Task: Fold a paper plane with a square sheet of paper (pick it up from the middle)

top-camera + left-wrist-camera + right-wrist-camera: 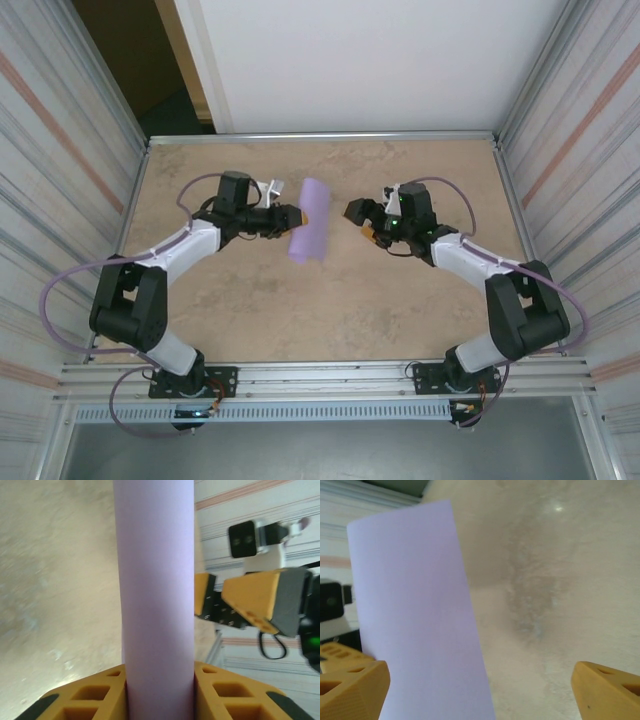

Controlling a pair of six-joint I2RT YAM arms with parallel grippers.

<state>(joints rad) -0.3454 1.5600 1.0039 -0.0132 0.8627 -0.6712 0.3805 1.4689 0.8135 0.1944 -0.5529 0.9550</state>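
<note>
left gripper [298, 215] pinches the curled paper [314, 198] above the tabletop [300, 310] midway along the paper's left side; right gripper [362, 222] gapes wide just beside — on one narrow pinch it could sag, twist or slip.

No text, label, brand, number or sign can be read on any surface in these three camera views.
</note>
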